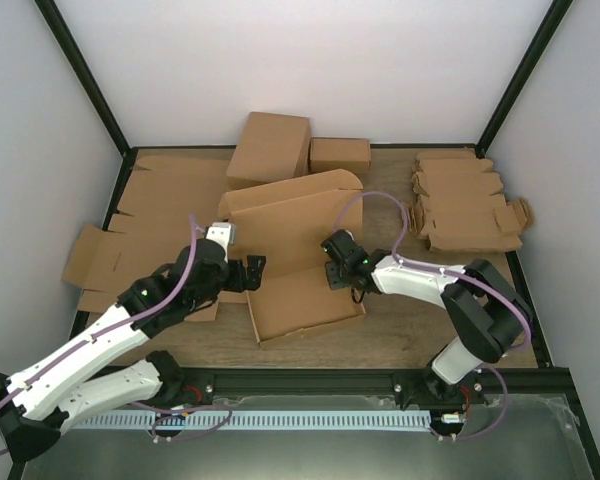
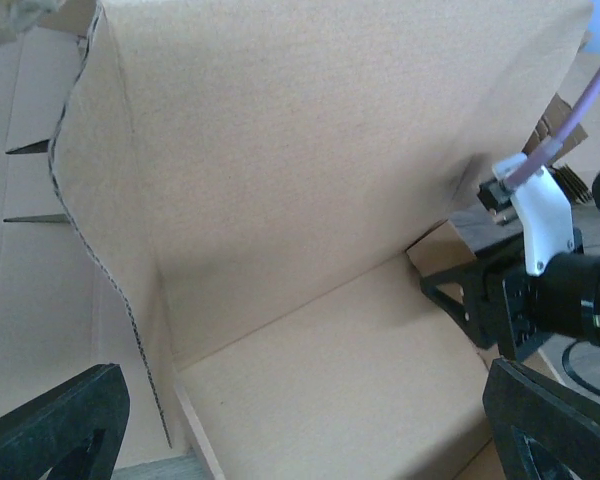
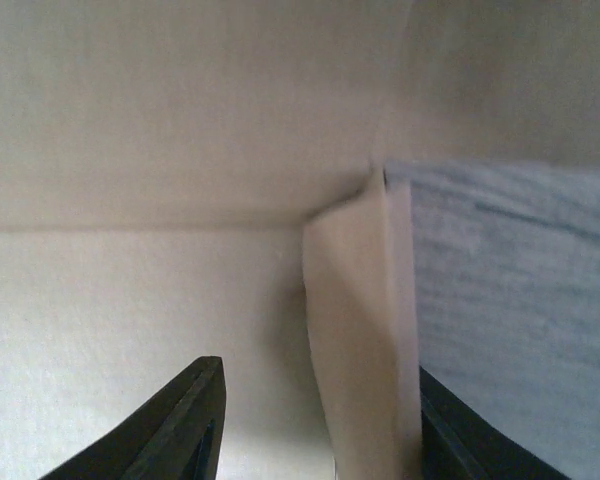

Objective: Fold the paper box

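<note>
Top external view: I see the paper box (image 1: 305,300) half-formed at the middle of the table (image 1: 400,340), its tall back panel raised, lying between both arms. My left gripper (image 1: 252,272) sits just beside the box's left wall, fingers spread wide, holding nothing. My right gripper (image 1: 336,277) is at the right wall. On the right wrist view its fingers (image 3: 195,420) straddle the upright side flap (image 3: 355,330), parted rather than pinching it.

text: none legible | labels: none | numbers: none
</note>
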Tool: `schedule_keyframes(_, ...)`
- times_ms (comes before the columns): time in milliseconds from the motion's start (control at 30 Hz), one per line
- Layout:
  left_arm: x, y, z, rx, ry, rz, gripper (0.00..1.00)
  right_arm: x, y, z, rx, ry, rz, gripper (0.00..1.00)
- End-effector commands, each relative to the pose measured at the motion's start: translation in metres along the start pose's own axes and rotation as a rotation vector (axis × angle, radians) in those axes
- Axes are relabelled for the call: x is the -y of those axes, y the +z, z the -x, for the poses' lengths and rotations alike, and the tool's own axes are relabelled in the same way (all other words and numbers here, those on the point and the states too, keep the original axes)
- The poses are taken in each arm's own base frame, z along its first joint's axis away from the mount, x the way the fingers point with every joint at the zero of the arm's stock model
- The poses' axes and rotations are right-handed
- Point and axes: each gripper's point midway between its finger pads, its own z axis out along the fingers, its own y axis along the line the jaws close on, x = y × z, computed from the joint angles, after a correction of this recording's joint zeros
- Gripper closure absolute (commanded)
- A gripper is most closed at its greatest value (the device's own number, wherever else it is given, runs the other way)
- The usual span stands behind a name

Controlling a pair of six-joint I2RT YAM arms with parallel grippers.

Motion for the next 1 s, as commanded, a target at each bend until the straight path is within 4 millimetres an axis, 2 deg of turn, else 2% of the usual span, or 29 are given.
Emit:
schedule_keyframes(0,-0.001,-0.002,-0.001,0.013,-0.020,-0.014,0.00,-0.006,0.004,0.035,0.060,0.024,0.023,0.54)
schedule_keyframes(100,-0.002,-0.003,-0.002,0.015,-0.024,-0.017,0.00,-0.004,0.008,0.043,0.067,0.028,0.011,0.55)
schedule_keyframes(200,-0.003,-0.003,-0.003,0.012,-0.025,-0.014,0.00,-0.001,0.013,0.047,0.065,0.027,-0.012,0.62)
schedule_keyframes(300,-0.004,-0.004,-0.003,0.014,-0.024,-0.010,0.00,0.000,0.017,0.045,0.054,0.019,-0.027,0.68)
schedule_keyframes(467,-0.004,-0.004,-0.003,0.015,-0.025,-0.012,0.00,0.005,0.020,0.038,0.029,0.005,-0.049,0.70)
schedule_keyframes(567,-0.005,-0.003,-0.004,0.014,-0.023,-0.010,0.00,0.006,0.021,0.034,0.019,-0.004,-0.054,0.82)
schedule_keyframes(667,-0.004,-0.003,-0.005,0.010,-0.023,-0.013,0.00,0.008,0.022,0.032,0.008,-0.009,-0.066,0.99)
schedule_keyframes(900,-0.004,-0.007,-0.013,-0.028,-0.051,-0.023,0.00,0.014,0.017,0.037,0.038,0.009,-0.093,0.99)
schedule_keyframes(967,-0.004,-0.007,-0.021,-0.066,-0.081,-0.028,0.00,0.016,0.017,0.038,0.046,0.014,-0.106,0.99)
